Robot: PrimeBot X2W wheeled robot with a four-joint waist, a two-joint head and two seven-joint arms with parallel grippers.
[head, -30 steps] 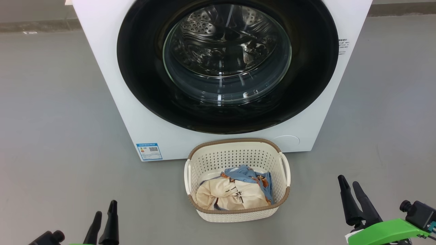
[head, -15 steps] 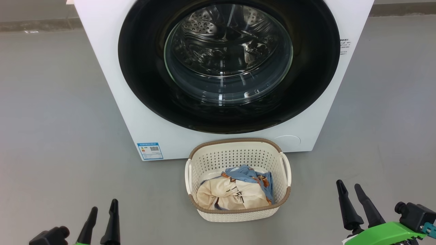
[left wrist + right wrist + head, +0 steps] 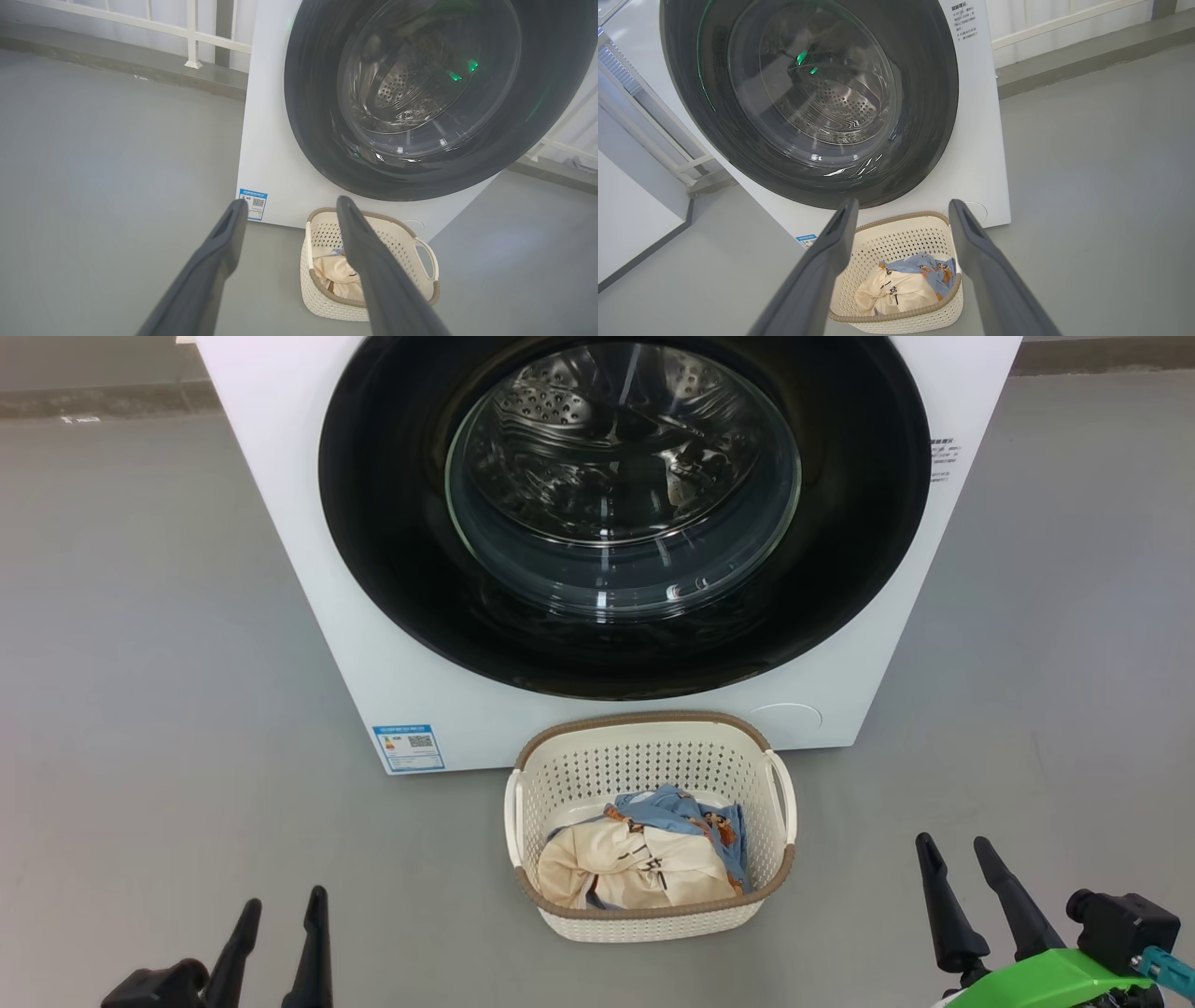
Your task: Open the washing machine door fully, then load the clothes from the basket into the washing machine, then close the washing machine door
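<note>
1. We face the washing machine, a white box standing on the grey floor, with a small blue label sticker low on its front at our left.
2. The washing machine door sits shut, its black rim flat against the white front. Through the glass we see the perforated steel drum.
3. The basket stands on the floor just in front of the machine, below the lower edge of the door. Whether it touches the front panel we cannot tell.
4. The clothes lie inside the basket. The cream garment is on the near side, and the light blue garment is bunched behind it and to its right.
5. Our left gripper hangs low at the left, well apart from the basket. Its jaws stand apart with nothing between them.
6. Our right gripper hangs low at the right, also clear of the basket. Its jaws are likewise spread, holding nothing.
7. In the wrist views, both the left gripper and the right gripper point towards the machine's lower front, with the basket beyond their tips.
</note>
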